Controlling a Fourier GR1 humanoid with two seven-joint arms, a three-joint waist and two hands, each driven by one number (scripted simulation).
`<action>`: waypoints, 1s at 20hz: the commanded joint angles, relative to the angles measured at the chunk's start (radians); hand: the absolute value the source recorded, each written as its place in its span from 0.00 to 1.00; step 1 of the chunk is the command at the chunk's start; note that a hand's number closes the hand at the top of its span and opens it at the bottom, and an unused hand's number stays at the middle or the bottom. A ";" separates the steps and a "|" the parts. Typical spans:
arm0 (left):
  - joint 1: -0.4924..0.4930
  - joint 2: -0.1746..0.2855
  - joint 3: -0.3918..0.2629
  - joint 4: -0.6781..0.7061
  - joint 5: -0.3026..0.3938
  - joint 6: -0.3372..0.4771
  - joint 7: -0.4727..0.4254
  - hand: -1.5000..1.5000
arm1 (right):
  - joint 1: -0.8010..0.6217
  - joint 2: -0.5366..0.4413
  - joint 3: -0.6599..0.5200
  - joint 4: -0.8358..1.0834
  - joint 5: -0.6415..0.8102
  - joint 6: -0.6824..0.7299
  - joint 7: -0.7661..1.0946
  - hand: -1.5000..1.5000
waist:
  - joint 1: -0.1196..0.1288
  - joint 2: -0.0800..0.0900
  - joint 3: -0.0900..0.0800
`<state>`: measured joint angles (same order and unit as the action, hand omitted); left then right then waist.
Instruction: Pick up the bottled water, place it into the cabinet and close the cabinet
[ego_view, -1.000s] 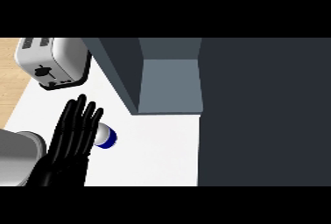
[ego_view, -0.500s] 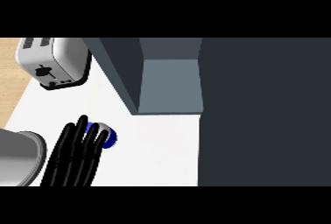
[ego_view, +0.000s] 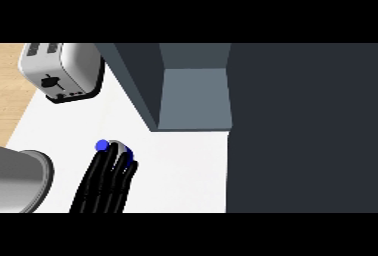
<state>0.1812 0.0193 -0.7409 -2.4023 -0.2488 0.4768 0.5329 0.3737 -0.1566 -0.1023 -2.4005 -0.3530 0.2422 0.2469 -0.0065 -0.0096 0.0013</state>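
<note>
Covers more of the small white-and-blue water bottle (ego_view: 101, 145) than a moment ago, with the black left hand (ego_view: 107, 175) laid right over it on the white counter (ego_view: 177, 165). Only two blue bits showing now. Cannot tell if gripped or just touched. Near the open grey cabinet (ego_view: 193, 97), not inside. Grey rounded object cut off at the left edge.

The white tabletop (ego_view: 184, 165) has a silver toaster (ego_view: 63, 70) at its far left. Nearer, a bit of blue bottled water (ego_view: 102, 145) shows.
</note>
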 joint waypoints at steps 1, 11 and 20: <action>0.035 0.037 -0.011 -0.107 -0.101 0.021 0.017 0.00 | 0.101 0.029 0.001 -0.178 -0.140 0.008 0.041 0.00 | -0.003 -0.001 0.000; 0.084 0.094 0.085 -0.102 -0.090 0.102 -0.055 0.00 | 0.159 0.027 -0.042 -0.176 -0.174 0.059 0.005 0.00 | -0.005 0.000 -0.001; 0.167 0.162 0.240 0.031 0.097 0.081 -0.205 0.00 | 0.197 -0.002 -0.119 -0.173 -0.255 0.090 -0.006 0.00 | -0.006 0.005 -0.004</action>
<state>0.3054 0.1501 -0.5695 -2.3790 -0.2338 0.5724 0.4012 0.5048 -0.1552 -0.1891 -2.3929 -0.4148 0.3487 0.1548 -0.0131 -0.0069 -0.0014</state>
